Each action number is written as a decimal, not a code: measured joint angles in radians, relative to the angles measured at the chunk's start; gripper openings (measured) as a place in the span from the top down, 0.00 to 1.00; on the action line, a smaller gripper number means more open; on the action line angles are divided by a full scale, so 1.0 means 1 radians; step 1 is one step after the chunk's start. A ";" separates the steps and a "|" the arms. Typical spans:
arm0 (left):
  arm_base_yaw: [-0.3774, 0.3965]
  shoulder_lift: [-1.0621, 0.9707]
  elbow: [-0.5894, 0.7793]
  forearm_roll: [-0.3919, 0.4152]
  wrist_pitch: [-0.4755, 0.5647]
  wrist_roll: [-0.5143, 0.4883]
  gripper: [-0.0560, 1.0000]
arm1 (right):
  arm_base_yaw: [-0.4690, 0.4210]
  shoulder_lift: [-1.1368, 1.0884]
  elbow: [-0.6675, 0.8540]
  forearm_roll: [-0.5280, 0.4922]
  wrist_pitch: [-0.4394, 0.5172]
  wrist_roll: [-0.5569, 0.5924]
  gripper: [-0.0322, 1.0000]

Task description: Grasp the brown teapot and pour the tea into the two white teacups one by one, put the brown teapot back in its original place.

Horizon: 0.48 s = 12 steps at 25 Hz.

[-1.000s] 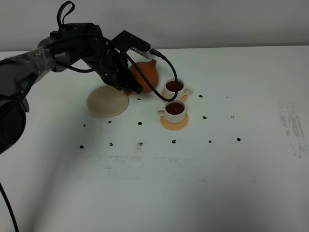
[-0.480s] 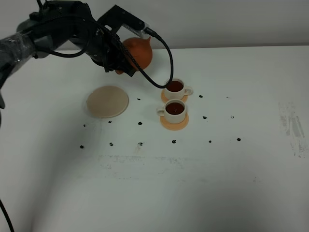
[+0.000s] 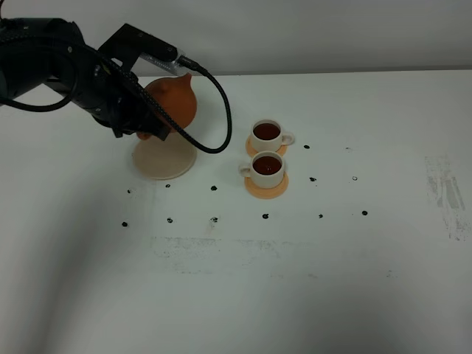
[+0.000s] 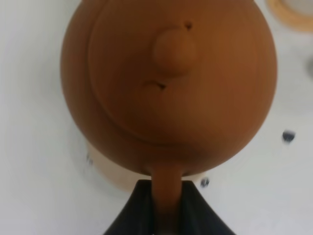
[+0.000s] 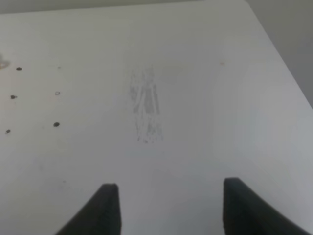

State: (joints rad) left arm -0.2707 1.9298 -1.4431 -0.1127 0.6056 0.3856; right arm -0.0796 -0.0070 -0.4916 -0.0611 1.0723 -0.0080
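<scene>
Gripping teapot (image 3: 171, 103) handle, left gripper (image 4: 166, 205) clamping tight, hanging above saucer (image 3: 164, 161); right gripper (image 5: 166, 205) gaping apart.

Matt clay brown teapot (image 4: 168, 78)

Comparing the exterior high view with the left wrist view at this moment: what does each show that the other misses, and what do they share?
Only the exterior high view shows the two white teacups, both filled with dark tea, each on an orange coaster, plus the whole left arm and most of the table's black dots. Only the left wrist view shows the teapot's knobbed lid from above and the fingers clamped on its handle. Both show the brown teapot held above the beige saucer, not yet set down.
</scene>
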 joint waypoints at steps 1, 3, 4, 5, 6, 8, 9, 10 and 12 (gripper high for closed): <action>0.008 -0.004 0.024 -0.001 -0.010 -0.002 0.85 | 0.000 0.000 0.000 0.000 0.000 0.000 0.53; 0.025 -0.006 0.069 -0.012 -0.035 -0.004 0.85 | 0.000 0.000 0.000 0.000 0.000 0.000 0.53; 0.030 -0.006 0.093 -0.017 -0.048 -0.004 0.85 | 0.000 0.000 0.000 0.000 0.000 0.000 0.53; 0.033 -0.006 0.116 -0.019 -0.068 -0.004 0.85 | 0.000 0.000 0.000 0.000 0.000 0.000 0.53; 0.038 -0.006 0.132 -0.026 -0.088 -0.004 0.85 | 0.000 0.000 0.000 0.000 0.000 0.000 0.53; 0.041 -0.006 0.157 -0.037 -0.116 -0.006 0.85 | 0.000 0.000 0.000 0.000 0.000 0.000 0.53; 0.044 -0.002 0.159 -0.044 -0.124 -0.006 0.85 | 0.000 0.000 0.000 0.000 0.000 0.000 0.53; 0.046 0.003 0.159 -0.049 -0.130 -0.006 0.85 | 0.000 0.000 0.000 0.000 0.000 0.000 0.53; 0.048 0.016 0.159 -0.063 -0.140 -0.004 0.85 | 0.000 0.000 0.000 0.000 0.000 0.000 0.53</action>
State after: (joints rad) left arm -0.2226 1.9457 -1.2843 -0.1752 0.4661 0.3815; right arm -0.0796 -0.0070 -0.4916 -0.0611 1.0723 -0.0080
